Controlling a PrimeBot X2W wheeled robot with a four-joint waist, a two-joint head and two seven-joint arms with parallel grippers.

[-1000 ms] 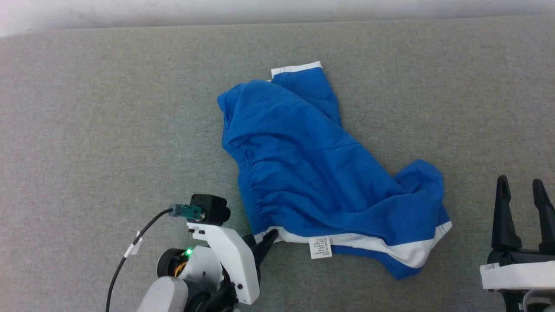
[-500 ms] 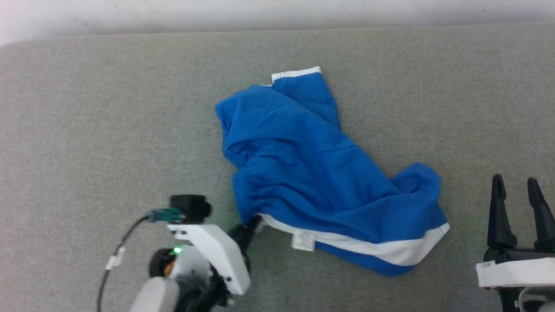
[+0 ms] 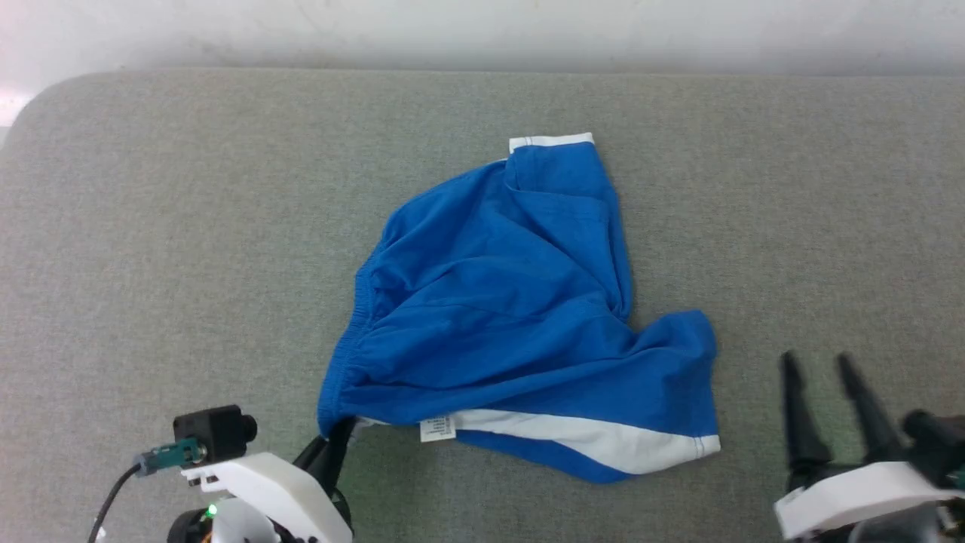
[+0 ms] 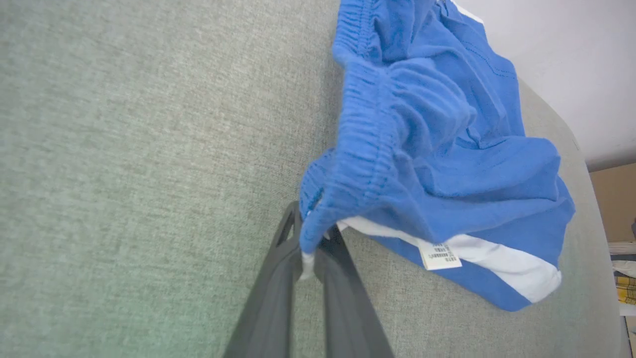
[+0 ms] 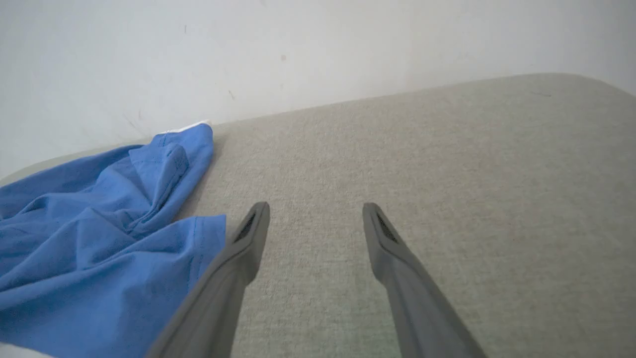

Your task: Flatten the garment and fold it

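Note:
The garment (image 3: 513, 317), bright blue shorts with white trim, lies rumpled in the middle of the grey surface, and a white care label (image 3: 437, 429) hangs at its near edge. My left gripper (image 3: 332, 441) is shut on the near-left corner of the waistband; the left wrist view shows the gripper (image 4: 308, 238) pinching that gathered elastic corner of the garment (image 4: 427, 149). My right gripper (image 3: 825, 373) stands open at the lower right, clear of the cloth. In the right wrist view the right gripper (image 5: 315, 214) hovers over bare surface, with the garment (image 5: 99, 238) to its left.
The grey fabric surface (image 3: 151, 226) has a rounded corner at the far left and ends at a white wall (image 3: 482, 30) behind. Bare surface (image 5: 447, 174) stretches to the right of the shorts.
My left gripper has pulled the waistband corner toward the near left. The head camera has shifted, so the whole scene sits lower. The right gripper is still open.

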